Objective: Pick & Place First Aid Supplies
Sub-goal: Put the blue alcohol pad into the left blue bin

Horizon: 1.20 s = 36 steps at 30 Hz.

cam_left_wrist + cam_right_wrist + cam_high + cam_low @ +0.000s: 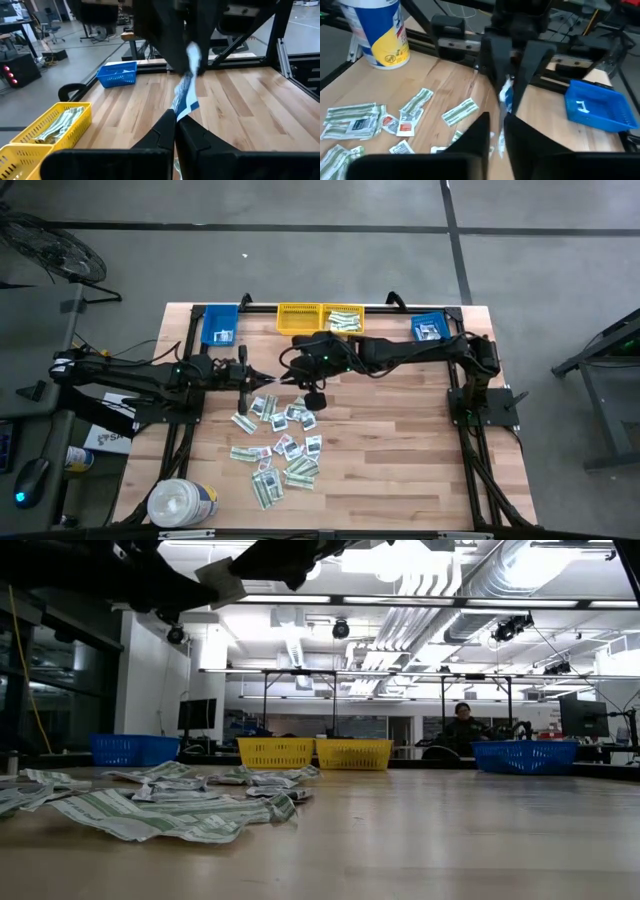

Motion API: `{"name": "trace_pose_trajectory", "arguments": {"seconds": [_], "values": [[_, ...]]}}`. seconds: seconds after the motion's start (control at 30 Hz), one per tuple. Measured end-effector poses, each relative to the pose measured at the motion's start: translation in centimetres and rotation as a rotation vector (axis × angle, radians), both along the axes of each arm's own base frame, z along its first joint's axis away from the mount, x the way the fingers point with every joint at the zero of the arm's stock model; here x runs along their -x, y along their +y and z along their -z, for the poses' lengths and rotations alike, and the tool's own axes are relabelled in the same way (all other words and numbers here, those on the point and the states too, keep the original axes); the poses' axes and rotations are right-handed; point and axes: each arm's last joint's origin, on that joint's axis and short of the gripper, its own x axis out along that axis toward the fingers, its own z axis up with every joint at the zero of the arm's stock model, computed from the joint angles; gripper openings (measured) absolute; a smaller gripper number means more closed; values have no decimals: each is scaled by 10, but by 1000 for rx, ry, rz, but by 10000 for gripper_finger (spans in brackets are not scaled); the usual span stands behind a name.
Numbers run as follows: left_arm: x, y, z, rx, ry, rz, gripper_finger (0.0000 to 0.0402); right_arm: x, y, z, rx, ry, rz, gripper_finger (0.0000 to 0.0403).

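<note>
We see a small white packet with blue marks (186,95) held in the air between the two grippers, above the scattered first aid packets (283,442) on the wooden table (400,450). The left gripper (175,116) is clamped shut on one end of it (its fingers meet on the paper), and the packet's long axis runs from those fingertips towards the right gripper (497,117), whose fingers stand slightly apart around the other end. A yellow bin (45,127) and a blue bin (117,75) sit nearby.
</note>
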Motion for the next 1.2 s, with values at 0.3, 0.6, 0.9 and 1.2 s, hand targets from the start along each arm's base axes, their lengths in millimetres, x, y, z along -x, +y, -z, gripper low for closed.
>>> {"name": "trace_pose_trajectory", "arguments": {"seconds": [0.3, 0.6, 0.9, 1.2], "values": [[2, 7, 3, 29, 22, -252, 1, 25, -12, -22, 168, 62, 325, 162], [11, 22, 7, 91, -8, -779, 0, 54, -18, -21, 266, 280, 529, 190], [19, 53, -9, 172, 104, -935, 0, 71, -20, -10, 275, 464, 637, 190], [49, 78, -14, 422, 327, -1128, 0, 79, -20, -5, 261, 546, 679, 184]]}}
